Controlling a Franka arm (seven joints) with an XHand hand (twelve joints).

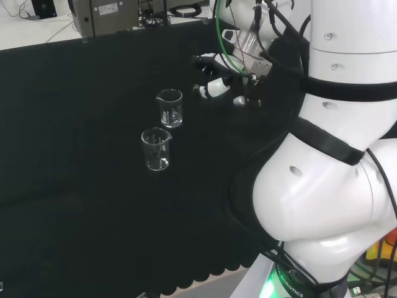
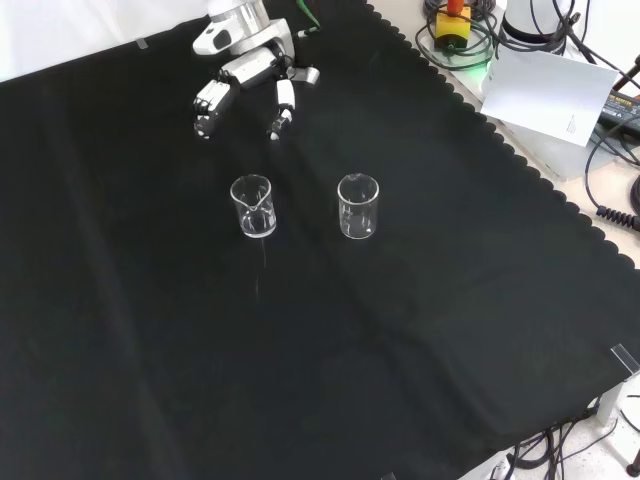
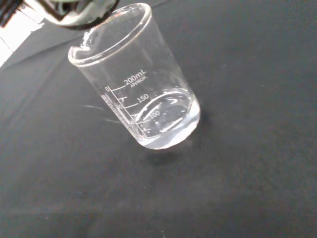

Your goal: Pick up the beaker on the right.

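- Two clear glass beakers stand upright on the black cloth (image 2: 420,330), apart from each other, both toward the middle of the bench.
- Front view: one beaker (image 2: 253,206) sits to the left, the other beaker (image 2: 358,206) to the right, side by side, about level.
- Head view: the same pair sits one behind the other; the farther beaker (image 1: 170,108) is nearer the hand, the nearer beaker (image 1: 156,149) is closer to the cloth's scalloped front edge.
- Hand (image 2: 245,75) hangs above the cloth near its far edge in the front view, up and left of both beakers, touching neither.
- Fingers (image 2: 208,105) are spread and only slightly bent, pointing down toward the cloth, nothing held between them and the thumb.
- Head view: hand (image 1: 217,77) is just right of the farther beaker, with a gap between them.
- Wrist view: one beaker (image 3: 141,96) is seen close up, upright on the cloth, with printed graduation marks and a pour spout on the rim; looks to hold some clear liquid.
- Which of the two that is, cannot tell for sure from the wrist view alone.
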